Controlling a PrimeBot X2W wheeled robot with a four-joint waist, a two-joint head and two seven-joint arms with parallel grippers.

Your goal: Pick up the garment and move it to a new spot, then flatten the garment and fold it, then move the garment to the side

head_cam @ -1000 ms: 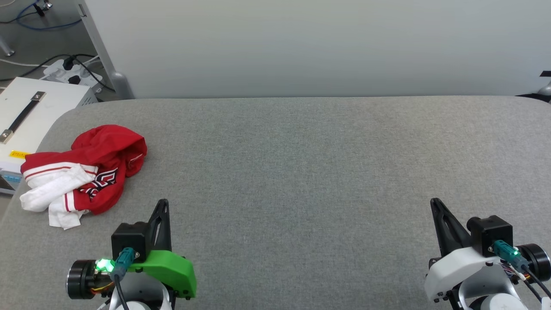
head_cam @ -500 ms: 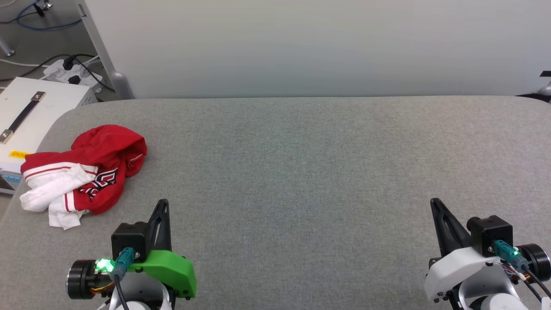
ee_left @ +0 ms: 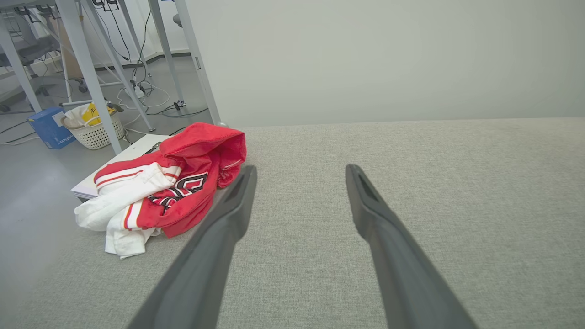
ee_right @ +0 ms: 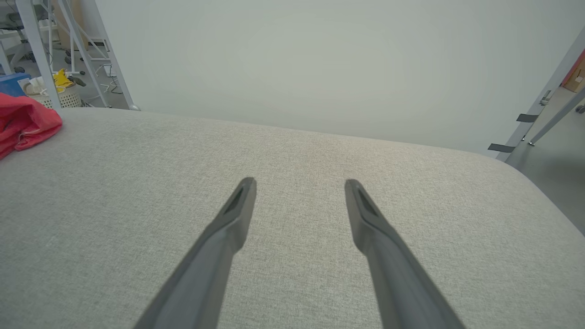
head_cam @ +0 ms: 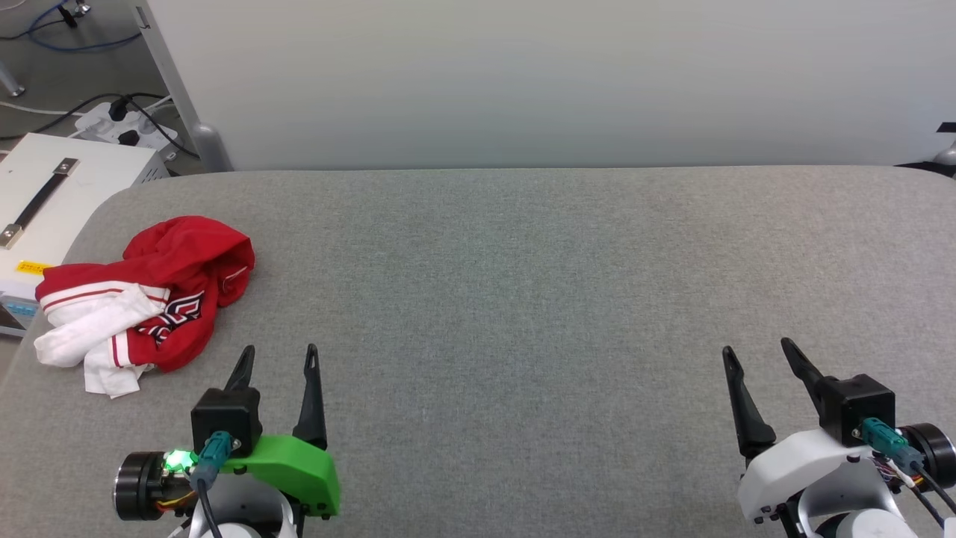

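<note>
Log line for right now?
stage: pre-grasp | shirt: crumpled, far left, untouched | left gripper: open, empty | right gripper: open, empty

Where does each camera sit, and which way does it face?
Head: high, looking forward and down on the grey table; left claw and right claw open at the bottom.
Left wrist: low, along its fingers toward the crumpled garment.
Right wrist: along its fingers across the table toward the wall.
All three share the garment.

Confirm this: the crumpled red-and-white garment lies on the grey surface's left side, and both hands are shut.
Wrong on the hands: the head view shows the left hand and right hand open, fingers apart. The garment does lie crumpled at the left.
</note>
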